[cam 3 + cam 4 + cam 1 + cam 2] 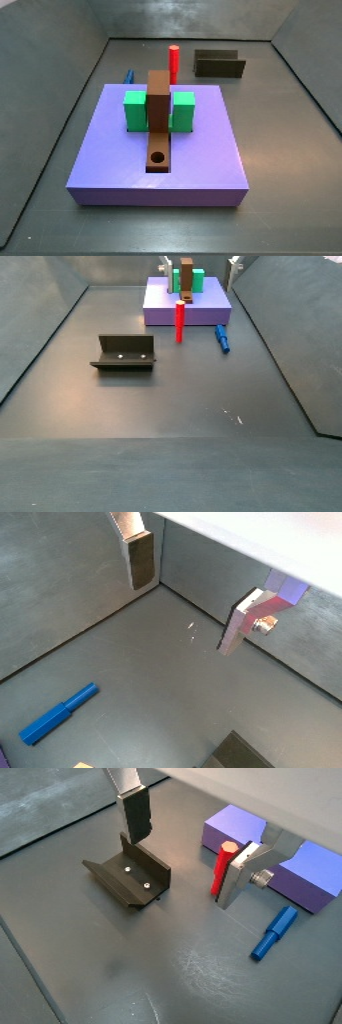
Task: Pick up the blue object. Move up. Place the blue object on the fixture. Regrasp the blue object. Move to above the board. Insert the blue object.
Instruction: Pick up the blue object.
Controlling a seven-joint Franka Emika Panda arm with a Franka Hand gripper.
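Observation:
The blue object (222,338) is a slim blue peg lying flat on the grey floor beside the purple slab, and it shows in both wrist views (59,712) (274,933). In a side view it peeps out behind the slab (130,76). My gripper (187,848) hangs high above the floor, open and empty, also seen in a wrist view (187,597). The fixture (124,353) (130,876) stands apart from the peg. The board (159,120) is the purple slab, holding a brown piece with a round hole (159,158), set between two green blocks (135,110).
A red peg (181,318) (223,868) stands upright on the floor just in front of the large purple slab (201,170), between the fixture and the blue peg. Grey walls (287,316) enclose the floor on all sides.

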